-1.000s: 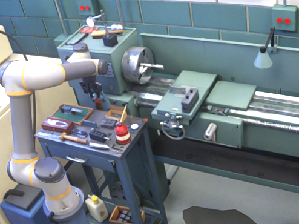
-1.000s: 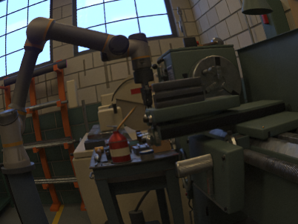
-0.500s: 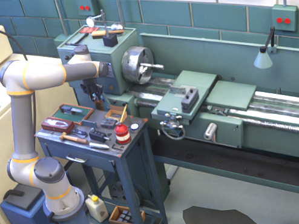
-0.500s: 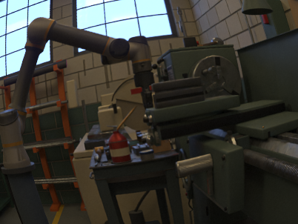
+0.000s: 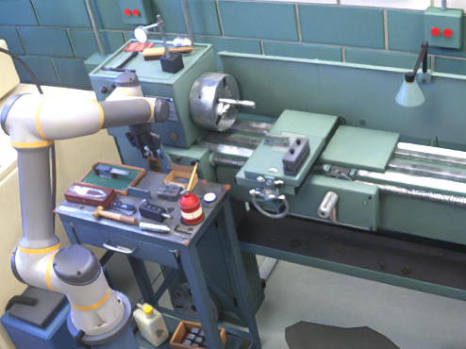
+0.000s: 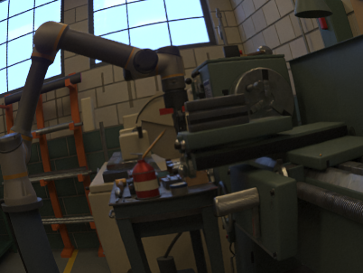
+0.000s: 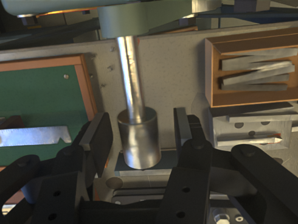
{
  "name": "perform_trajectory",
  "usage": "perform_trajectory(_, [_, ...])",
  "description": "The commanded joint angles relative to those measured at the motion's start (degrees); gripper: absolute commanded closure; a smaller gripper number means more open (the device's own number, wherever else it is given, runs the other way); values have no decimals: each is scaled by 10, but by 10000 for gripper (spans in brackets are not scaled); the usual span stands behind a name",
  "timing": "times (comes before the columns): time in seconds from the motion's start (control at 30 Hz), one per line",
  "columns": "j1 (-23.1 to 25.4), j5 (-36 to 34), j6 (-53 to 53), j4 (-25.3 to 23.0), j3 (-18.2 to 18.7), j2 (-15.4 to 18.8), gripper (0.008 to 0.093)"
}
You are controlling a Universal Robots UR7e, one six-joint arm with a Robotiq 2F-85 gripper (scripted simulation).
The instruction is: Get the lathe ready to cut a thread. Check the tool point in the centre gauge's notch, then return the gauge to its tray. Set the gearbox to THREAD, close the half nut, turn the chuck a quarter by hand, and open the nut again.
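Observation:
The gearbox lever (image 7: pixel 138 134), a steel rod ending in a cylindrical knob, hangs from the front of the lathe headstock (image 5: pixel 155 89), and its knob lies between my fingers. My gripper (image 7: pixel 140 137) (image 5: pixel 147 144) is open around the knob and holds nothing. The centre gauge (image 7: pixel 33 136), a flat steel strip with a notched end, lies in its green-lined tray (image 5: pixel 113 175) on the cart to the left. The chuck (image 5: pixel 214 101) sits to the right on the headstock. The half-nut lever (image 5: pixel 328 205) sticks out from the carriage apron further right.
The tool cart (image 5: pixel 151 207) stands under my gripper and carries a red oil can (image 5: pixel 191 207), a hammer (image 5: pixel 113 215) and an orange box of tool bits (image 7: pixel 254 73). The carriage (image 5: pixel 292 151) with its tool post lies to the right.

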Motion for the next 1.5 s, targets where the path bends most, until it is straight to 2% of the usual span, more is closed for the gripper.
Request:
perform_trajectory(0.0, [0,0,0,0,0,0,534])
perform_trajectory(0.1, [0,0,0,0,0,0,549])
perform_trajectory(0.73, [0,0,0,0,0,0,929])
perform_trajectory(1.47, [-2,0,-2,0,0,-2,934])
